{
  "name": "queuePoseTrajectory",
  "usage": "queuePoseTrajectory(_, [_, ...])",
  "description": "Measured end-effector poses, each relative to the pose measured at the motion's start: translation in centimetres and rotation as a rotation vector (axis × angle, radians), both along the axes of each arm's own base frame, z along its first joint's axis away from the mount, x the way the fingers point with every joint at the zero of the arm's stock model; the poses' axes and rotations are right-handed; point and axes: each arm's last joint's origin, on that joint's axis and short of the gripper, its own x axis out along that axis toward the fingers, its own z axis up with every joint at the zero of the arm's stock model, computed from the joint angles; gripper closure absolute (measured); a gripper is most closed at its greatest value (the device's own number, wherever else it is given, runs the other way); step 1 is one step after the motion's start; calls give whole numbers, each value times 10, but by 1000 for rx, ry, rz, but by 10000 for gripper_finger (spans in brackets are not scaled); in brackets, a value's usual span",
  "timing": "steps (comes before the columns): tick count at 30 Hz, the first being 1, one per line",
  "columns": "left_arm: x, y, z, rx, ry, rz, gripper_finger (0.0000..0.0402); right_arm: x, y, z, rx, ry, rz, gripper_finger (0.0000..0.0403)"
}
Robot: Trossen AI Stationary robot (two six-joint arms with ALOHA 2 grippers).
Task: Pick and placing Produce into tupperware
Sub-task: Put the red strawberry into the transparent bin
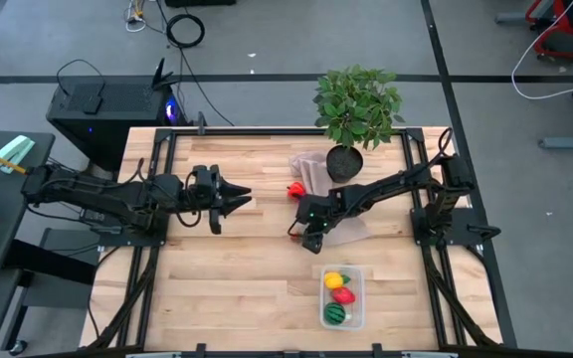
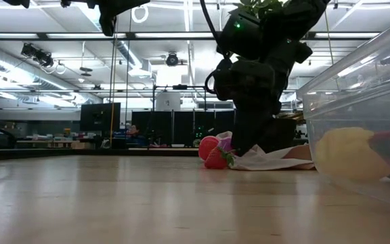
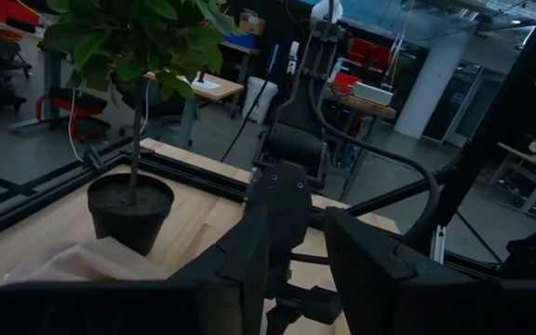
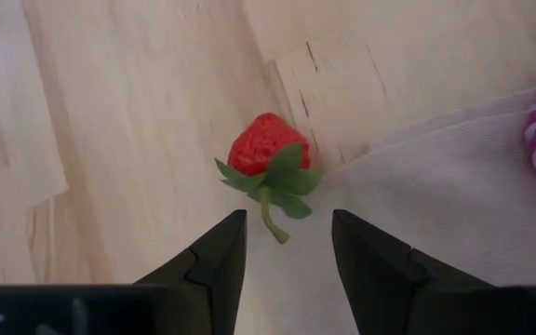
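The right claw [image 4: 285,244] hangs open and empty, the strawberry [image 4: 266,154] just ahead of its fingertips, stem toward the gap. The left claw [image 1: 235,198], also open and empty, waits well apart.

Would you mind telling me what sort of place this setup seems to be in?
Probably a robotics lab or workshop: a wooden table in a black metal frame, a concrete floor with loose cables, and workbenches and equipment beyond.
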Motion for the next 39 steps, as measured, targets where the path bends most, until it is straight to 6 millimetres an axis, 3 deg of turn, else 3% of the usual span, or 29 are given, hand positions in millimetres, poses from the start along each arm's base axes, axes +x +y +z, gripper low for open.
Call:
queuePoseTrajectory(29, [0,0,-3,21,30,0,286,5,-1,-7,45,-2,-62,246])
queuePoseTrajectory(33, [0,0,-3,22,34,0,291,5,-1,-7,45,-2,-59,264])
queuePoseTrajectory(39, [0,0,-3,22,35,0,287,5,-1,-7,48,-1,-56,321])
